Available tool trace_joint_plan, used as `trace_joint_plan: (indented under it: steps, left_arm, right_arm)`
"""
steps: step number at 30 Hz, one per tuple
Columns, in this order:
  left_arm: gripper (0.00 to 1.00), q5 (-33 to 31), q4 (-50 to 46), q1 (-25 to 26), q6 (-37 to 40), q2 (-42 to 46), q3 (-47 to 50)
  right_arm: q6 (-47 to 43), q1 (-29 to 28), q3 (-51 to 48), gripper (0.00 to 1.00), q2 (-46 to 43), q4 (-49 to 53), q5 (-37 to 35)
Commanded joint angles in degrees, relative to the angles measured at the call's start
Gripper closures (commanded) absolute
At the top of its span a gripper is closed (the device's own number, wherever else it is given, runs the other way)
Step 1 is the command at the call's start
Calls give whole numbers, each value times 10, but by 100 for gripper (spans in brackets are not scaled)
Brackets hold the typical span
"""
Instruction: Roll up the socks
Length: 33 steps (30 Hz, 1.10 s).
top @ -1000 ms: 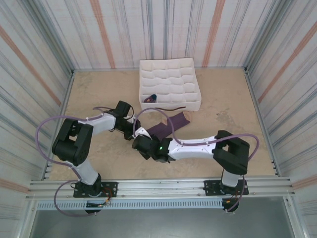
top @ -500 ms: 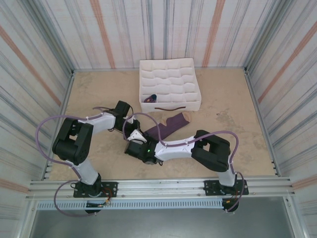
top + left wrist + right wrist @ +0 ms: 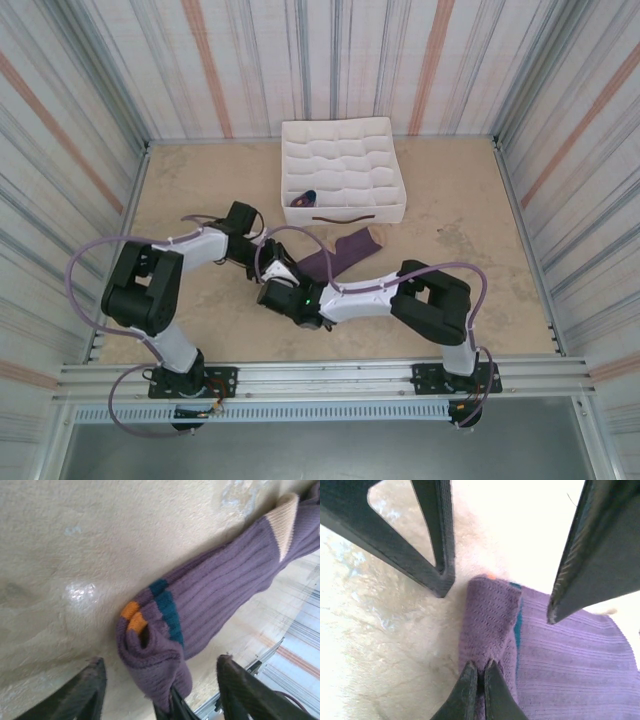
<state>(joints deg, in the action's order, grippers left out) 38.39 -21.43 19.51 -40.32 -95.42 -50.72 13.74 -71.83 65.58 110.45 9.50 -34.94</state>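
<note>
I see the purple sock (image 3: 340, 255) lying slantwise near the middle of the table (image 3: 470, 220), its pale toe pointing toward the white compartment box (image 3: 345, 213) at the far edge. My right gripper (image 3: 480, 672) is pinched tight on the sock's folded-over end, where the orange and teal bands sit. My left gripper (image 3: 162, 662) has its fingers spread, one on either side of that fold. A small dark bundle (image 3: 305, 198) sits in the box's near-left compartment.

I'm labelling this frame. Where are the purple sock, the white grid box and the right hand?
purple sock (image 3: 220, 600): left wrist view, on its ribbed leg.
white grid box (image 3: 390, 211): top external view, on its front wall.
right hand (image 3: 480, 672): right wrist view, between its fingertips pinching the sock's fold.
</note>
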Motion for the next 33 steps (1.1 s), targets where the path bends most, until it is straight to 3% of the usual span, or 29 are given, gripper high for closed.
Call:
trace_joint_plan:
  steps: [1,9,22,25,33]
  left_arm:
    - [35,39,2,-12,5,52,12]
    - [33,29,4,-24,3,83,32]
    - [34,26,6,-31,11,82,47]
    - [35,31,17,-31,9,81,49]
    - [39,40,71,-24,-7,83,73]
  right_arm:
    - [45,29,-28,100,-17,-10,76]
    - [120,89,-97,100,-60,-76,214]
    - [184,152,-174,100,-93,-162,346]
    - [216,180,-187,100,-92,-188,408]
    - [315,225,-224,100,-80,-231,474]
